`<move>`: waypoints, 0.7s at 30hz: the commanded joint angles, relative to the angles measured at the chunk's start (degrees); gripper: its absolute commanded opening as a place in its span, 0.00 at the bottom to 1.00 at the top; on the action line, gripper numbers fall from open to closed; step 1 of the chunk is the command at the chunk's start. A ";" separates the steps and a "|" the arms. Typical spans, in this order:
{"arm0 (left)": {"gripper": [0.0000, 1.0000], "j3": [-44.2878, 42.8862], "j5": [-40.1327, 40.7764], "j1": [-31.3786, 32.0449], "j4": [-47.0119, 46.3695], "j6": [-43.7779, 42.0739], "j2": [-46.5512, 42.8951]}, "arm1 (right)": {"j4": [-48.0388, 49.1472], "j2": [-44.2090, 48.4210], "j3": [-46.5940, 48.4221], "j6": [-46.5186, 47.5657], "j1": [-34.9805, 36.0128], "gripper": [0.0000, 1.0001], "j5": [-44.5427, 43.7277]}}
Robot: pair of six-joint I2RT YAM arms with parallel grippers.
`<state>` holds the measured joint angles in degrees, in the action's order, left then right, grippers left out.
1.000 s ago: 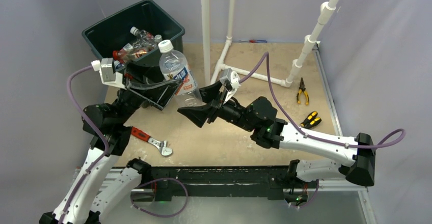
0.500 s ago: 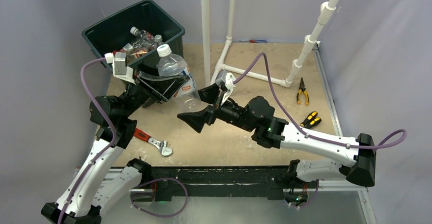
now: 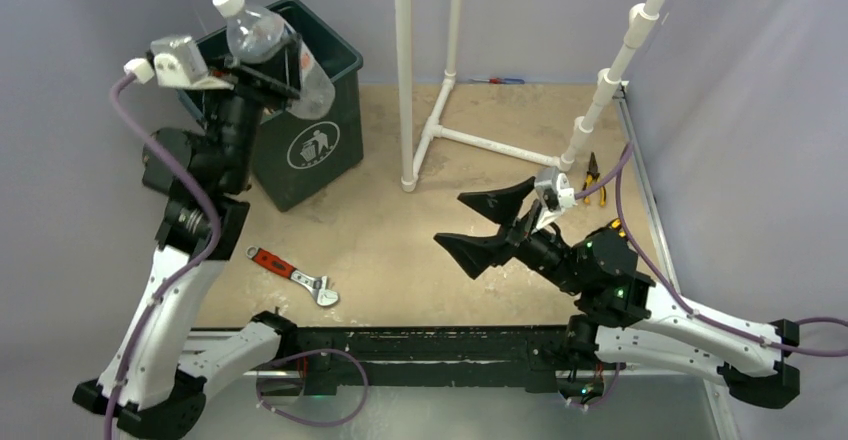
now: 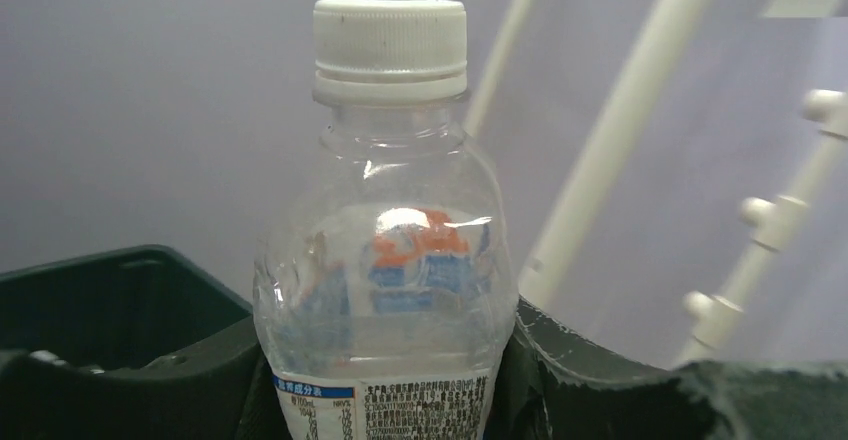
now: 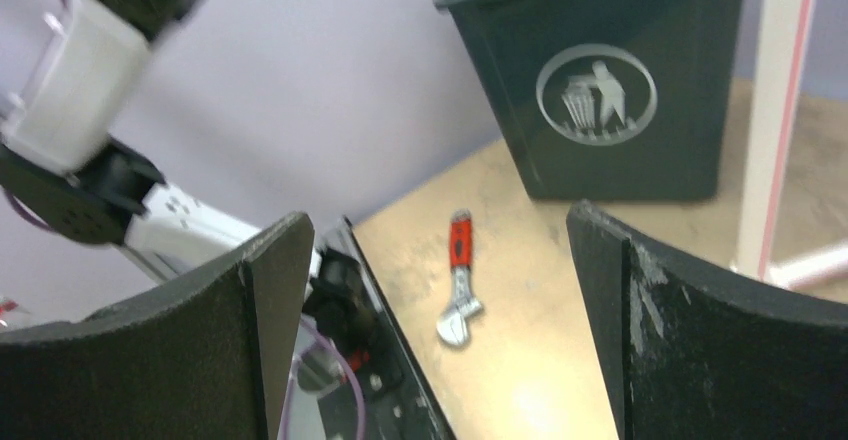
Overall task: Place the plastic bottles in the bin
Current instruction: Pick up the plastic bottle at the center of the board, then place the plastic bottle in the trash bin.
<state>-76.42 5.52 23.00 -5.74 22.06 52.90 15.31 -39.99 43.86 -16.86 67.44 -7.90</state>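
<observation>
Left gripper (image 3: 272,72) clamped on the bottle (image 3: 262,40), which was tilted right above the bin (image 3: 345,110) opening. Right gripper (image 3: 449,219) spread wide, empty, well right of the bin. Wrench (image 3: 292,274) lay in front of the bin.
</observation>
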 commanded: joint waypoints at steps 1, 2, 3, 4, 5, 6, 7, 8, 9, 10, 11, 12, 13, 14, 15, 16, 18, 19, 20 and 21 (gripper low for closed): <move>0.49 -6.44 21.80 -0.15 1.96 -14.01 11.48 | -3.33 2.76 -4.70 -0.18 -0.03 0.99 -5.23; 0.49 -7.91 23.80 -0.22 1.47 -15.53 14.04 | -3.42 3.14 -5.52 -0.25 -0.03 0.99 -5.69; 0.49 -9.22 25.33 -0.28 0.99 -17.07 16.78 | -3.44 3.57 -6.34 -0.46 -0.03 0.99 -5.99; 0.49 -10.45 26.35 -0.37 0.05 -18.77 19.31 | -3.26 3.88 -7.15 -0.69 -0.03 0.99 -6.16; 0.50 -11.64 27.53 -0.55 -0.40 -20.10 21.94 | -2.98 4.09 -8.08 -0.86 -0.03 0.99 -6.16; 0.54 -12.91 28.50 -0.90 -0.64 -21.04 24.52 | -2.92 4.34 -8.75 -0.96 -0.03 0.99 -6.00; 0.58 -14.33 28.96 -1.62 -0.63 -21.57 26.93 | -2.98 4.51 -9.31 -1.05 -0.03 0.99 -5.84; 0.60 -15.57 29.65 -2.43 -0.49 -21.50 30.08 | -3.07 4.67 -9.97 -1.14 -0.03 0.99 -5.98; 0.62 -16.96 29.95 -3.82 -0.17 -20.65 32.08 | -3.08 4.96 -10.54 -1.22 -0.03 0.99 -6.11; 0.62 -17.94 29.61 -4.50 0.08 -19.65 33.63 | -3.09 5.27 -11.03 -1.24 -0.03 0.99 -6.32; 0.62 -18.61 29.52 -5.44 -0.01 -18.57 35.03 | -3.21 5.64 -11.46 -1.24 -0.03 0.99 -6.64; 0.62 -19.14 29.50 -6.36 -0.06 -17.64 36.08 | -3.41 5.99 -11.76 -1.24 -0.03 0.99 -6.91; 0.63 -19.52 29.36 -6.69 -0.13 -17.09 37.07 | -3.75 6.39 -11.93 -1.17 -0.03 0.99 -7.18; 0.64 -19.96 29.57 -6.88 -0.03 -17.06 37.86 | -4.20 6.93 -11.88 -1.09 -0.03 0.99 -7.53; 0.64 -20.12 30.08 -6.92 0.02 -17.07 38.47 | -4.68 7.38 -11.81 -0.99 -0.03 0.99 -7.89; 0.65 -19.93 30.31 -6.99 0.02 -16.89 38.72 | -4.97 7.87 -11.86 -0.98 -0.03 0.99 -8.23; 0.69 -19.06 30.55 -7.01 -0.04 -16.66 38.72 | -5.07 8.99 -12.15 -1.08 -0.03 0.99 -8.75; 0.73 -18.74 31.00 -7.01 0.56 -15.96 38.57 | -4.97 9.24 -12.32 -1.14 -0.03 0.99 -8.75; 0.78 -18.39 31.46 -7.01 1.19 -15.31 38.26 | -4.87 9.35 -12.38 -1.15 -0.03 0.99 -8.87; 0.83 -17.84 31.60 -7.01 1.47 -14.83 37.56 | -4.85 9.28 -12.38 -1.15 -0.03 0.99 -8.82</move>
<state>-92.60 35.00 15.81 -3.86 5.37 92.77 9.87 -31.70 31.68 -17.58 67.44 -14.81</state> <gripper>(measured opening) 0.762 0.987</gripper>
